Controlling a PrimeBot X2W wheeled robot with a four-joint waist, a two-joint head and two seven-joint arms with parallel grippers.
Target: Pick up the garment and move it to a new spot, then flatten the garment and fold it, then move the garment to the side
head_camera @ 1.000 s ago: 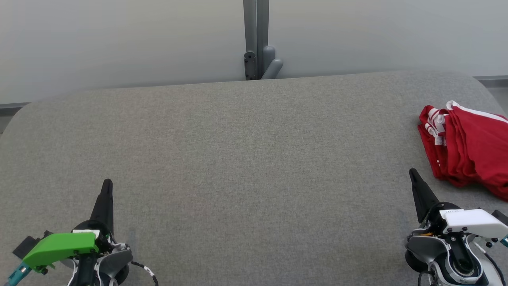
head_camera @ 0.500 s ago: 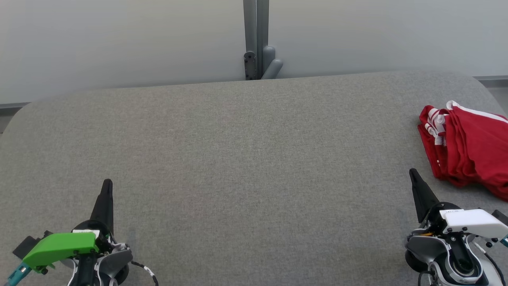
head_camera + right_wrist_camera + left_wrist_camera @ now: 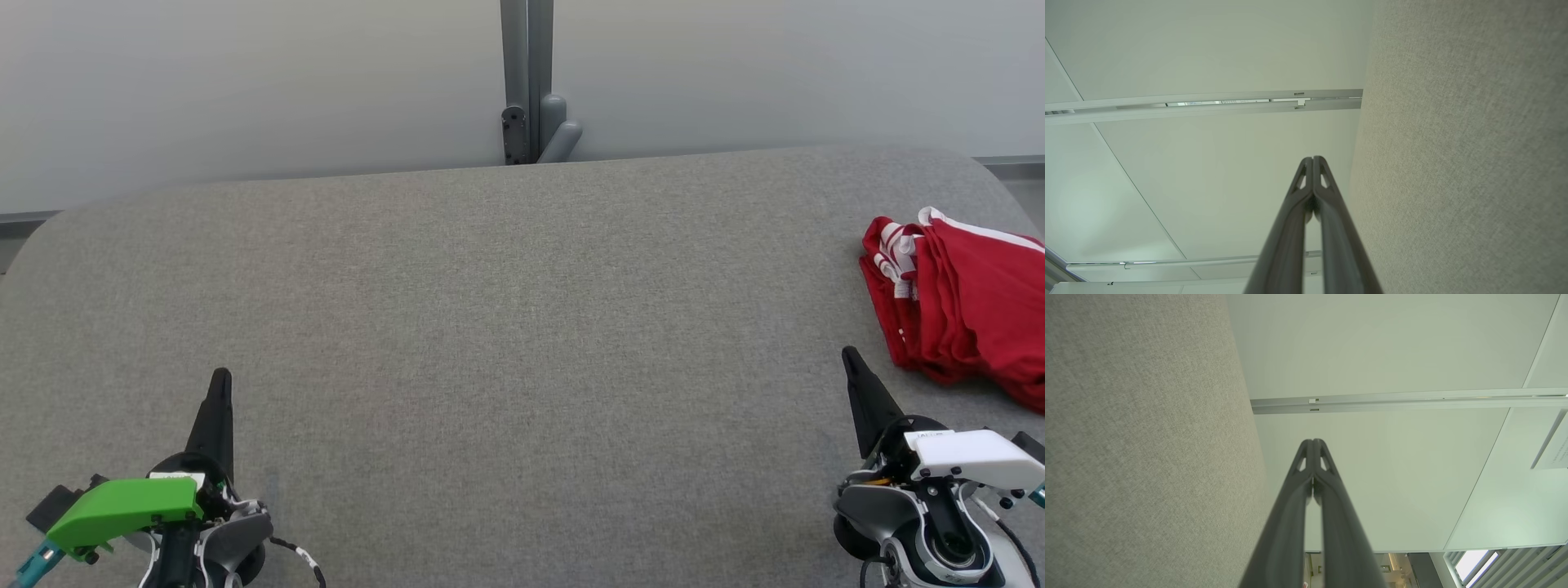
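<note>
While two tools (image 3: 220, 376) (image 3: 850, 354) sit closed, one red garment (image 3: 967, 306) lies folded.

The left pincer (image 3: 1313, 445) rises from the bottom edge, its two dark fingers (image 3: 1286, 531) pressed together so that the tips touch. The grey fabric of the desk (image 3: 1147, 437) covers the view's left side, just beside the fingers. Behind them stands a pale wall (image 3: 1372, 343), crossed by a metal rail (image 3: 1412, 400). Grey slats (image 3: 1515, 567) show at the lower right corner.
</note>
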